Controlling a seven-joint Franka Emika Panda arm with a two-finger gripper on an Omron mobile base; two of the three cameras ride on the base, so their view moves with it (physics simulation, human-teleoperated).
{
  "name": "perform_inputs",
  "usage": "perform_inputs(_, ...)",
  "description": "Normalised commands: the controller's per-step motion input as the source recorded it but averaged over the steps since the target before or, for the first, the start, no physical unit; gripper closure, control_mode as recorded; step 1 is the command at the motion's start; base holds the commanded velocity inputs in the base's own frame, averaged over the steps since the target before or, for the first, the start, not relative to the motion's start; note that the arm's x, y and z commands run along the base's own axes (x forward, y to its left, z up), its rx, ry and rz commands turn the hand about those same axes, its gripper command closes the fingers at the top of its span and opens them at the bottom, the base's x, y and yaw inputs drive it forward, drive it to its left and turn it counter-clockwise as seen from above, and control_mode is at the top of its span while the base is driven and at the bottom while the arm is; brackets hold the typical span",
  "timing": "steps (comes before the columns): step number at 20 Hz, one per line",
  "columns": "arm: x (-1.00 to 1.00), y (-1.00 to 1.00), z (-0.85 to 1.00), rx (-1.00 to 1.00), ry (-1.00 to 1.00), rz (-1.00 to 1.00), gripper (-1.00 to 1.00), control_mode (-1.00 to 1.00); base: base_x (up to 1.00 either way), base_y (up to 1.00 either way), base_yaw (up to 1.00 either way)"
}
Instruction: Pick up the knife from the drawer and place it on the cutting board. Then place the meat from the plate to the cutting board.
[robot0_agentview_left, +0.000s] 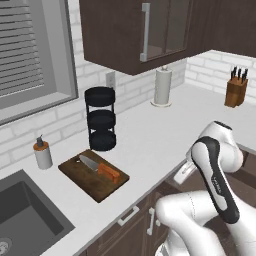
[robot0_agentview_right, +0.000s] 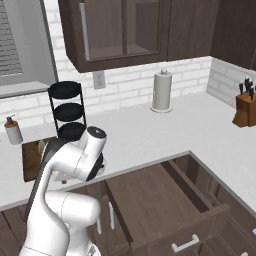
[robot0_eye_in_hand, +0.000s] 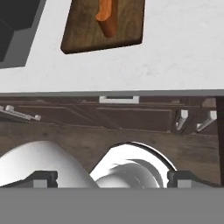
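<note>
Left base view: 1 white arm (robot0_agentview_left: 215, 170) nearest; beyond it 1 knife (robot0_agentview_left: 100, 168) lies on 1 cutting board (robot0_agentview_left: 85, 181) (3-tier rack behind). Right base view: 1 drawer (robot0_agentview_right: 165, 200) pulled open. Hand view: gripper (robot0_eye_in_hand: 112, 178) tips spread wide, holding nothing; orange handle on board.

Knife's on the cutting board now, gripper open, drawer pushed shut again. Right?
Not quite: the drawer hangs pulled out and empty, as the right base view shows. The rest holds: the knife lies on the cutting board in the left base view, and the gripper is open.
</note>
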Motion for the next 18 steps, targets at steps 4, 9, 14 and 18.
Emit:
perform_inputs(4, 0.00, 0.00, 0.00, 0.01, 0.00, 0.00, -1.00, 1.00, 0.00, 0.00, 0.00)
perform_inputs(9, 0.00, 0.00, 0.00, 0.00, 0.00, 0.00, -1.00, 1.00, -0.75, 0.11, 0.00)
perform_inputs(14, 0.00, 0.00, 0.00, 0.00, 0.00, 0.00, -1.00, 1.00, -0.41, 0.24, 0.15)
perform_inputs(18, 0.00, 0.00, 0.00, 0.00, 0.00, 0.00, -1.00, 1.00, 0.10, 0.53, 0.47)
